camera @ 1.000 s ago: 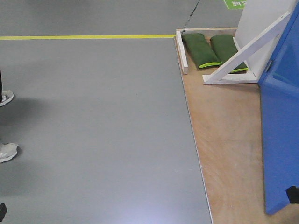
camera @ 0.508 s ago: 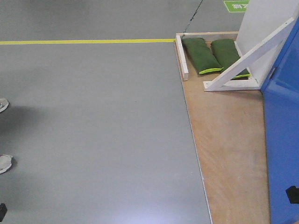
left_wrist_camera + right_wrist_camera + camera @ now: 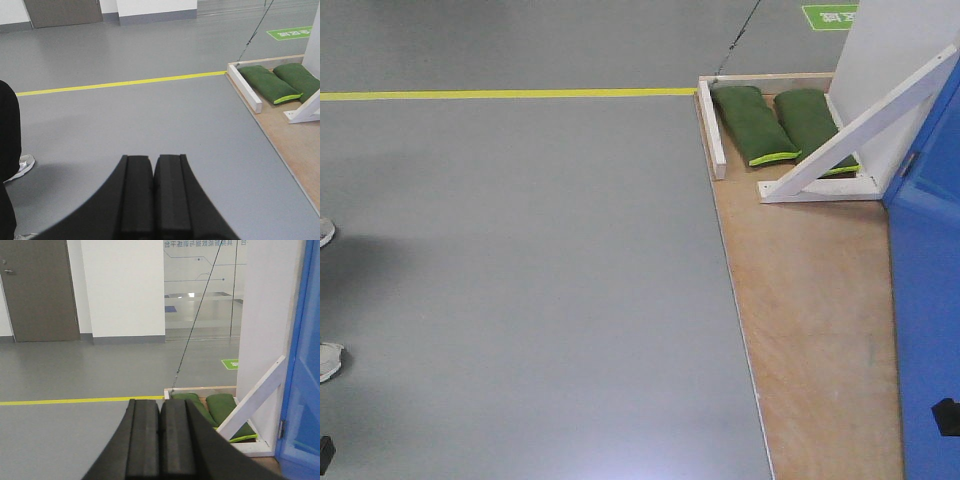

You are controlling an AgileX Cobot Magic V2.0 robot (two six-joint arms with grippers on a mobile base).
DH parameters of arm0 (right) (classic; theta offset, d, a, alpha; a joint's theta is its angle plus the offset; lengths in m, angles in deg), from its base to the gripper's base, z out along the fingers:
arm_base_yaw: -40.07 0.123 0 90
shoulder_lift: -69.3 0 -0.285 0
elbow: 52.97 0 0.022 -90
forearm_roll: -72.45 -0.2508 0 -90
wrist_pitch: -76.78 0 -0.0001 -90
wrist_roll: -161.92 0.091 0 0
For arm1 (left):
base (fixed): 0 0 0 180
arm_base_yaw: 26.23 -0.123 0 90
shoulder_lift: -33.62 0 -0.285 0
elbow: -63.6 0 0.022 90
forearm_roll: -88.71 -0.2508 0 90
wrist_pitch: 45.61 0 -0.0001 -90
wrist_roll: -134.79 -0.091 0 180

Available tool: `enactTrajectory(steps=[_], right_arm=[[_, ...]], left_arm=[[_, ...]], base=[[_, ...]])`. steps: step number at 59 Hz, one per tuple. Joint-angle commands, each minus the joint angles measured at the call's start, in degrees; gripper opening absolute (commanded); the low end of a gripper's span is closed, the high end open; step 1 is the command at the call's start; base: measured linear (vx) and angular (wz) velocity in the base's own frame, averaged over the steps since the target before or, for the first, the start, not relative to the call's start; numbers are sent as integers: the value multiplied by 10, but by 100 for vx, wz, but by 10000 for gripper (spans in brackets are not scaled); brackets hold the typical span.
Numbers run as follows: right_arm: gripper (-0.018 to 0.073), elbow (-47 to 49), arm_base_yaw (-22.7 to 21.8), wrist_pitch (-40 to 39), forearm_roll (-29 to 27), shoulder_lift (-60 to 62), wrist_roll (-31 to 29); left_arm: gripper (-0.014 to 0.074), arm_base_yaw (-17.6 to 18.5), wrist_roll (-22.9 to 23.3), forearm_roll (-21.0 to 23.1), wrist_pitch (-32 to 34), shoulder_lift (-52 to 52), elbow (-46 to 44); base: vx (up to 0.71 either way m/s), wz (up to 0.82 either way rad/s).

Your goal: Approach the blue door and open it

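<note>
Tools point forward, pinched closed on nothing — left tool point(image 3: 153, 167), right tool point(image 3: 160, 410) — blue door point(image 3: 308, 365) at right edge.

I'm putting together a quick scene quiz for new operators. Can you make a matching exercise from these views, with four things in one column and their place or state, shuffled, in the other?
Things:
1. blue door
2. green sandbags
3. yellow line
4. left gripper

Places or states:
A. shut, holding nothing
B. running across the grey floor
C. lying side by side on the wooden platform
D. at the right edge of the front view

Pairs: 1-D, 2-C, 3-B, 4-A
</note>
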Motion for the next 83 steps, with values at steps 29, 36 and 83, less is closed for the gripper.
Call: enactTrajectory(steps=[29, 36, 83], right_arm=[[3, 32, -2, -36, 3, -45, -1], [3, 95, -2, -25, 3, -106, -1], [3, 412, -352, -25, -323, -409, -1]], left_arm=[[70, -1, 2, 0, 45, -8, 2], [70, -1, 2, 0, 45, -8, 2], [70, -1, 2, 0, 45, -8, 2]], base=[[0, 0], [0, 0], [0, 0]])
